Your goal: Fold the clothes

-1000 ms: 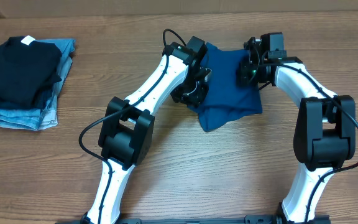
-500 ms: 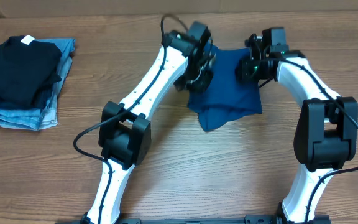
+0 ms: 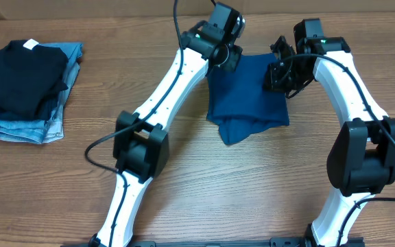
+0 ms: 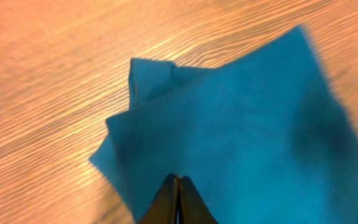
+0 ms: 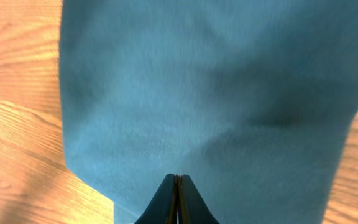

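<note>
**Overhead view.** The wooden counter (image 3: 252, 185) fills the frame. You see the left arm (image 3: 177, 82) and right arm (image 3: 348, 82) reaching from the near edge toward the far side. Between their ends lies the teal-blue shirt (image 3: 249, 92), folded into a rough rectangle near the far middle of the counter, with a bunched flap (image 3: 235, 130) jutting from its near edge. Well apart, at the far left, light-blue jeans (image 3: 46, 123) carry a folded black garment (image 3: 22, 75) with a white tag (image 3: 29, 45) at its far edge. The left gripper (image 3: 226, 58) sits over the shirt's far-left corner and the right gripper (image 3: 280, 75) over its right edge. From here you cannot tell how either set of fingers stands.

**Left wrist view.** This view settles it for the left gripper (image 4: 178, 182): it is clenched, fingertips pressed together above the shirt (image 4: 241, 124). It also shows you a small folded corner (image 4: 151, 74) against the bare counter (image 4: 55, 74), which is blurred.

**Right wrist view.** The right gripper (image 5: 177, 182) is likewise clenched tight. The shirt (image 5: 216, 93) fills most of the frame, with a soft dark crease (image 5: 278, 118) that the overhead camera misses. The counter (image 5: 17, 137) shows at the left.
</note>
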Available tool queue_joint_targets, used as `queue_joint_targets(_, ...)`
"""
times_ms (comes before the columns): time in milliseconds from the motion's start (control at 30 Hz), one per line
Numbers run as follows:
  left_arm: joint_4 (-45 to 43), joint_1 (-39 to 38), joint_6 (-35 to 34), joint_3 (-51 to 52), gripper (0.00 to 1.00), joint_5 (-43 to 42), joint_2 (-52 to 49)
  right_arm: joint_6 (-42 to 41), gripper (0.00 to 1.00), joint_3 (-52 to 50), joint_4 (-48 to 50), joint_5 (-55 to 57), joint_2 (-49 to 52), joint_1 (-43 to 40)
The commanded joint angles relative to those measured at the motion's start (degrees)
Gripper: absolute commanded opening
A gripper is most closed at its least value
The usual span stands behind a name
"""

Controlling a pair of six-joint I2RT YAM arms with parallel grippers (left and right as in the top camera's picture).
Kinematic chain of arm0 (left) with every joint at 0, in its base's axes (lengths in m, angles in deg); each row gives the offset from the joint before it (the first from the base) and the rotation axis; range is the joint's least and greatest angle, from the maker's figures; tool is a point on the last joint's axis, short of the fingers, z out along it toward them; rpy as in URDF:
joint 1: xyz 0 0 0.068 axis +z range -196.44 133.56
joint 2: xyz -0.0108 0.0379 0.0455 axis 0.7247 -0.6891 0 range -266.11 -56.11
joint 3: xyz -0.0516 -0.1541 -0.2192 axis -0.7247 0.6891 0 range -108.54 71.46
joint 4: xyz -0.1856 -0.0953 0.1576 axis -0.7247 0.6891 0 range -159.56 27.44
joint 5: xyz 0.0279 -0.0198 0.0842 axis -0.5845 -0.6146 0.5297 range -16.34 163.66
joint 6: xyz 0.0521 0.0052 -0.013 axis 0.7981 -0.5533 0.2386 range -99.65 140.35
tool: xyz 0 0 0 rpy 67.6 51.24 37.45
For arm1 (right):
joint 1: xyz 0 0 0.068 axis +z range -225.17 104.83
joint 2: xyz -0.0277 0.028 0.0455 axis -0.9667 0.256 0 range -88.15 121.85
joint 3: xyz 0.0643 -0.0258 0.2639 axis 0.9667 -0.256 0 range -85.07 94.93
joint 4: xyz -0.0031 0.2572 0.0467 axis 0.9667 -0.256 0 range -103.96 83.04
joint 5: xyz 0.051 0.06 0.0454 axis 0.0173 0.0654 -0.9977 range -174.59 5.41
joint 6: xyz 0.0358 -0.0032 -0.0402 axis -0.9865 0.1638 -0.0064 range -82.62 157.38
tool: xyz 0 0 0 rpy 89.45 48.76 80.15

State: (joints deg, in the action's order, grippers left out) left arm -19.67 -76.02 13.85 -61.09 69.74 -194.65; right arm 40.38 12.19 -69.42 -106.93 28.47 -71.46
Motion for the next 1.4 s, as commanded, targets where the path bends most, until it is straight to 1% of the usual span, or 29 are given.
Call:
queue_joint_targets(0, -2.58, 0.81, -0.83, 1.22, 0.04, 1.33, -6.67, 0.39, 0.04, -3.52, 1.29, -0.85, -1.38, 1.14)
queue_joint_targets(200, -3.41, 0.9, -0.81, 1.22, 0.04, 1.36, -12.74, 0.33, 0.04, -13.14, 9.14, -0.85, -1.36, 1.75)
queue_joint_targets(333, -3.74, 1.25, -0.76, 1.16, 0.04, 1.4, -13.44, 0.15, 0.04, -18.67, 12.63, -0.87, -1.31, 1.75)
queue_joint_targets(433, -3.98, 1.4, 0.5, -0.72, 0.04, 1.44, -13.18, -0.13, 0.04, -18.75, 12.9, -0.94, -1.33, 1.75)
queue_joint_targets(500, -2.78, 1.57, 0.96, -4.39, 0.04, 1.88, -12.46, -0.26, 0.04, -17.75, 12.76, -2.25, -1.33, 1.75)
queue_joint_targets(600, 0.81, 1.84, 1.18, -11.04, 0.04, 4.0, -10.45, -0.26, 0.04, -16.33, 12.61, -4.37, -1.33, 1.75)
queue_joint_targets(733, 8.92, 2.25, 0.7, -21.64, 0.04, 5.7, -5.11, -0.26, 0.04, -12.7, 11.37, -6.29, -1.4, 1.75)
queue_joint_targets(767, 13.03, 2.32, -2.01, -24.44, 0.04, 5.9, -2.4, -0.26, 0.04, -9.92, 9.75, -6.45, -1.44, 1.75)
queue_joint_targets(867, 19.17, 2.32, -6.49, -25.0, 0.04, 5.53, -0.13, -0.26, 0.04, -6.36, 7.58, -6.34, -1.44, 1.75)
queue_joint_targets(900, 21.92, 2.29, -7.69, -25.0, 0.06, 4.74, -0.04, -0.26, 0.05, -5.49, 7.17, -6.14, -1.44, 1.75)
queue_joint_targets(933, 24.85, 2.29, -8.2, -25.0, 0.1, 3.28, -0.07, -0.26, 0.06, -4.9, 7.04, -5.79, -1.44, 1.75)
queue_joint_targets(967, 28.59, 2.29, -8.15, -24.65, 0.18, 0.85, -0.42, -0.26, 0.08, -4.48, 7.1, -5.05, -1.44, 1.62)
queue_joint_targets(1000, 31.69, 2.29, -8.09, -24.17, 0.29, -0.96, -0.57, -0.26, 0.08, -4.37, 7.37, -4.15, -1.44, 1.49)
queue_joint_targets(1067, 36.92, 2.29, -7.85, -22.23, 0.39, -3.23, -0.87, -0.24, 0.13, -4.37, 8.11, -1.95, -1.44, 1.14)
queue_joint_targets(1100, 38.1, 2.29, -7.65, -20.26, 0.61, -3.19, -0.87, -0.24, 0.24, -4.39, 8.96, -1.22, -1.44, 1.01)
queue_joint_targets(1133, 38.21, 2.29, -7.63, -19.19, 0.89, -3.17, -0.87, -0.24, 0.31, -4.37, 9.77, -1.05, -1.44, 0.98)
queue_joint_targets(1167, 37.81, 2.23, -7.65, -18.01, 1.0, -3.15, -0.87, -0.24, 0.33, -4.39, 10.45, -1.07, -1.44, 0.98)
queue_joint_targets(1267, 32.83, 2.29, -8.55, -12.96, 1.0, -3.19, -0.87, -0.24, 0.41, -4.39, 13.86, -1.07, -1.44, 1.01)
queue_joint_targets(1333, 29.77, 2.6, -10.01, -10.19, 1.0, -3.21, -0.87, -0.24, 0.42, -4.39, 14.71, -1.07, -1.42, 1.11)
queue_joint_targets(1367, 27.78, 2.78, -11.87, -8.17, 1.0, -3.21, -0.87, -0.24, 0.43, -4.39, 14.88, -1.11, -1.42, 1.18)
